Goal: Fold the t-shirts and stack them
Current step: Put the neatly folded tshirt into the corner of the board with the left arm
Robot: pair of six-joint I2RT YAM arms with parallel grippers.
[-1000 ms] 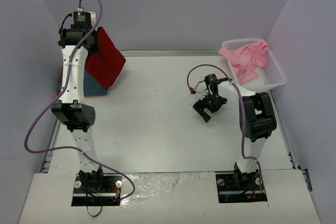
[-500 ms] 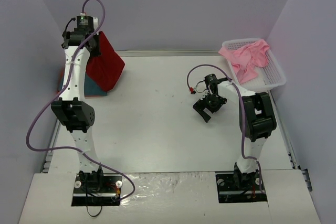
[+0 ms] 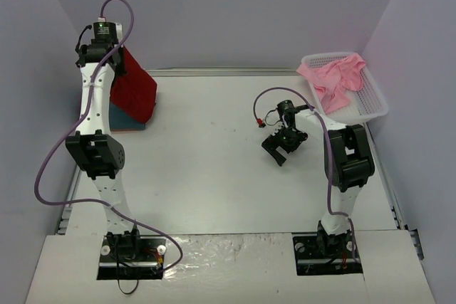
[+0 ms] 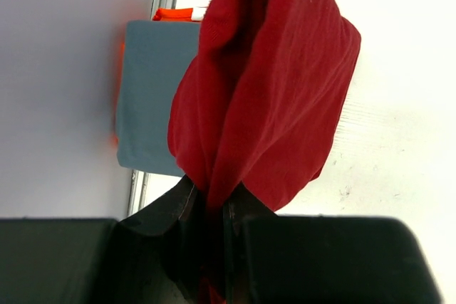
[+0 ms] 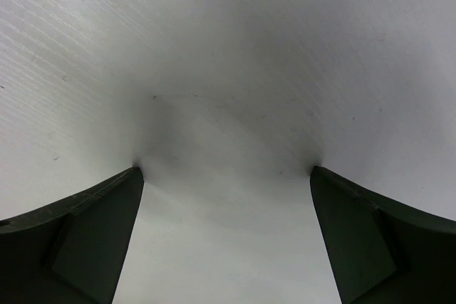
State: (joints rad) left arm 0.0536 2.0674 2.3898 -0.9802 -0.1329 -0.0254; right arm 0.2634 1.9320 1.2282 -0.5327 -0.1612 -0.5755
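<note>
Two arms are working over the white table (image 3: 214, 169). At the far left, the left gripper (image 4: 211, 208) is pinching a bunched edge of the dark red t-shirt (image 4: 274, 97) between nearly closed fingers, and the cloth is hanging free from it, raised above the table. Beneath the hanging shirt, by the left wall, the teal-blue t-shirt (image 4: 153, 97) is lying folded flat on top of the orange t-shirt (image 4: 174, 13), of which only a thin edge is peeking out. Toward the right, the right gripper (image 3: 279, 149) is hovering low over bare table with its fingers (image 5: 78, 236) spread wide and nothing between them. At the far right corner, the light pink t-shirt (image 3: 331, 76) is lying crumpled in the white basket (image 3: 370, 101), partly spilling over its left rim.
</note>
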